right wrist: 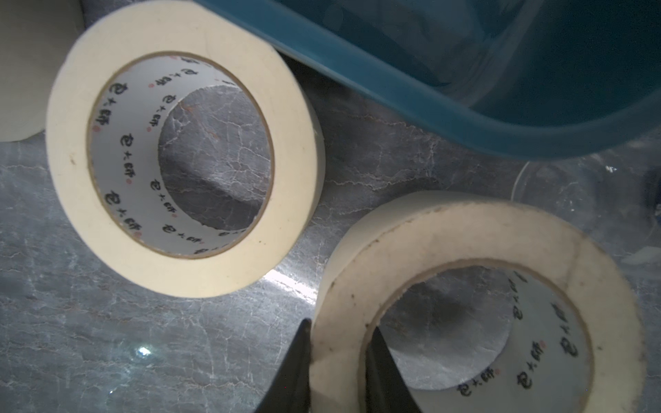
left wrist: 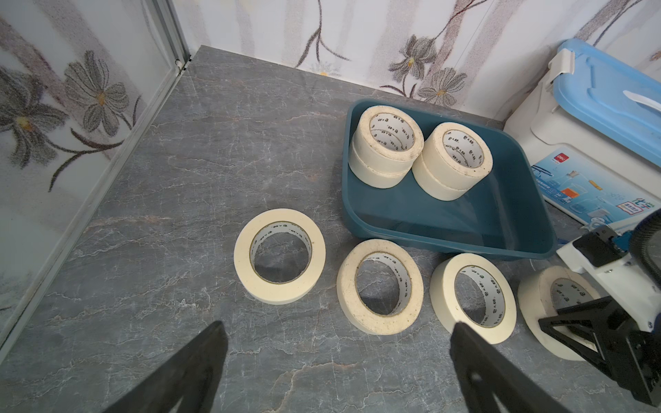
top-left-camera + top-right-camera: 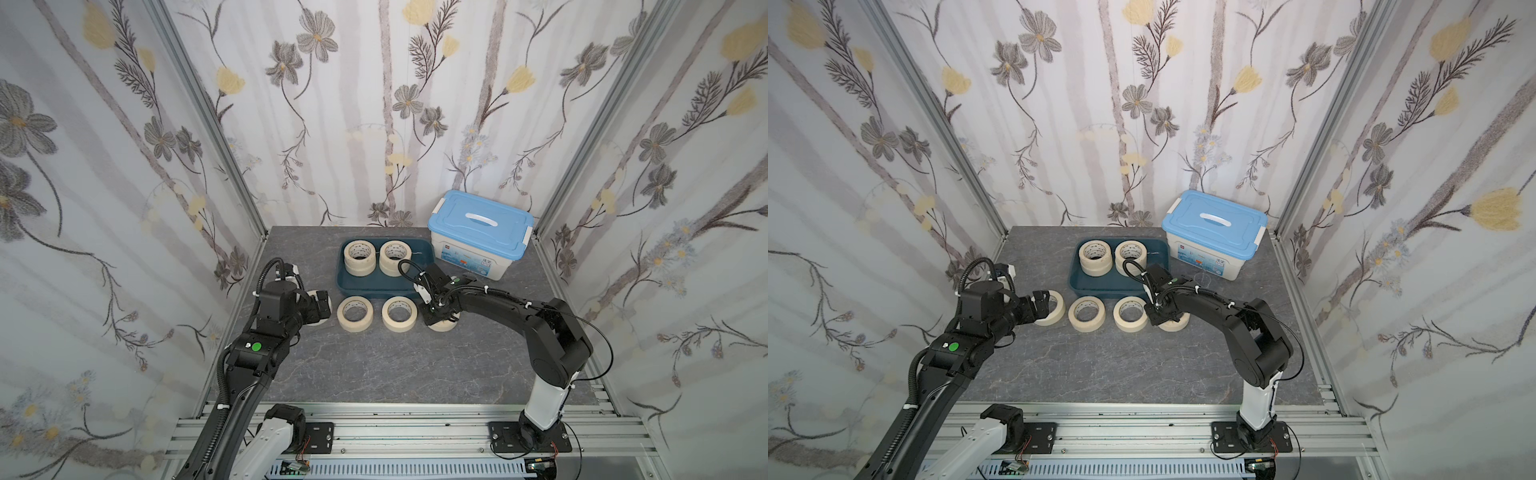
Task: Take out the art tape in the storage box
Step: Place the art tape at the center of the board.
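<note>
— Where is the masking tape?

— Four rolls lie in the teal storage box [image 3: 374, 286], which stands near the worktop's [image 3: 374, 374] back edge, about midway along it. They make two stacks of two, the left stack [image 3: 359, 269] and the right stack [image 3: 392, 270], side by side against the box's back wall.

— And the others?

— Four more lie in a row on the worktop, just in front of the box's front wall: the leftmost roll [image 2: 282, 294], the second roll [image 3: 354, 327], the third roll [image 3: 399, 327] and the fourth roll [image 1: 465, 232].

— What about the grippers?

— The right gripper [image 1: 339, 338] pinches the fourth roll's wall, one finger outside and one inside the printed core. Whether that roll sits fully on the worktop cannot be told. The left gripper [image 2: 338, 332] hangs at the row's left end, over the leftmost roll in both top views, its jaws spread wide and holding nothing.

— Anything else there?

— A white tub [image 3: 469, 259] with a light-blue lid [image 3: 469, 237] occupies the back right corner, just beside the box.
</note>
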`<state>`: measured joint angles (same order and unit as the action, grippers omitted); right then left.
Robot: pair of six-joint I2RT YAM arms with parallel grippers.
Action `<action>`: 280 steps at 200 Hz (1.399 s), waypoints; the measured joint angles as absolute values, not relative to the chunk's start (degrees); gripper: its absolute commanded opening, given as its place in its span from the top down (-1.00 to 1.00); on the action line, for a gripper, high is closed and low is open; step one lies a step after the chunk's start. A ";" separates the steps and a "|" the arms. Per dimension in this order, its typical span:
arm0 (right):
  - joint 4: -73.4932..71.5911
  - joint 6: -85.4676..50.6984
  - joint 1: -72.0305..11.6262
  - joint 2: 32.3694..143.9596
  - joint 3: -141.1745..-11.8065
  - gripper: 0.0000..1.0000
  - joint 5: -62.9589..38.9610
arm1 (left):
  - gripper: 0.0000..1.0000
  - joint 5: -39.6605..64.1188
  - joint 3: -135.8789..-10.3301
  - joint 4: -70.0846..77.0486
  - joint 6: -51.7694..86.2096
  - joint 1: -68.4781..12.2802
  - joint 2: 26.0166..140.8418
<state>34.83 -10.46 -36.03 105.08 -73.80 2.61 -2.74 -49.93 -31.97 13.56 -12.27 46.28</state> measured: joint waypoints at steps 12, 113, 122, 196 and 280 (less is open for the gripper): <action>34.44 -10.46 -35.88 105.45 -73.80 0.60 2.63 | -1.00 -2.74 -49.93 -31.97 13.56 -12.27 46.28; 32.75 -10.48 -35.33 107.83 -73.84 0.56 2.59 | -1.00 -2.72 -49.91 -31.97 13.56 -12.27 46.52; 32.69 -10.48 -35.29 108.03 -73.84 0.54 2.59 | -1.00 -2.52 -49.91 -31.97 13.56 -12.27 46.54; 31.99 -10.48 -35.11 107.98 -73.71 0.30 2.61 | -1.00 -2.35 -49.91 -31.97 13.56 -12.27 46.78; 31.40 -10.87 -34.98 102.28 -72.77 0.23 2.24 | -1.00 -2.35 -49.91 -31.97 13.56 -12.21 47.13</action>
<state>31.40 -10.87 -34.98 102.28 -72.77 2.24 -2.35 -49.91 -31.97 13.56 -12.21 47.13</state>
